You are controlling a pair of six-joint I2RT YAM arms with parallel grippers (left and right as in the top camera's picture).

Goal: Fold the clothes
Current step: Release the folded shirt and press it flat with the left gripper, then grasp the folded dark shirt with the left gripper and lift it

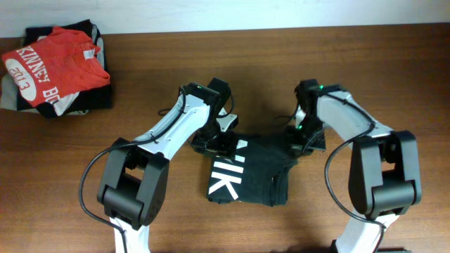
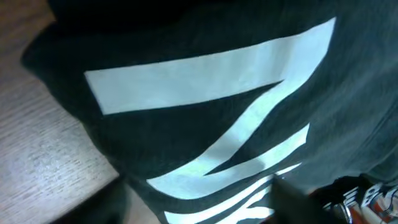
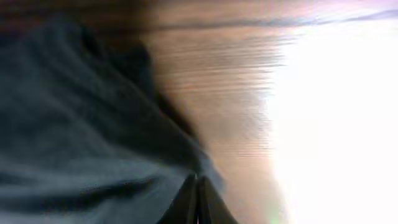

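Note:
The clothes, a black T-shirt with big white letters, lie folded into a small bundle at the table's middle. My left gripper hangs over the bundle's far left corner. In the left wrist view the white letters fill the frame, and the left gripper is open, its dark fingers far apart on either side of the fabric. My right gripper is at the far right corner. In the right wrist view this gripper is shut, its tips pinched on the edge of the black cloth.
A pile of folded garments topped by a red T-shirt with white lettering sits at the far left corner. Brown wooden table surrounds the bundle. Strong glare whitens the right side of the right wrist view.

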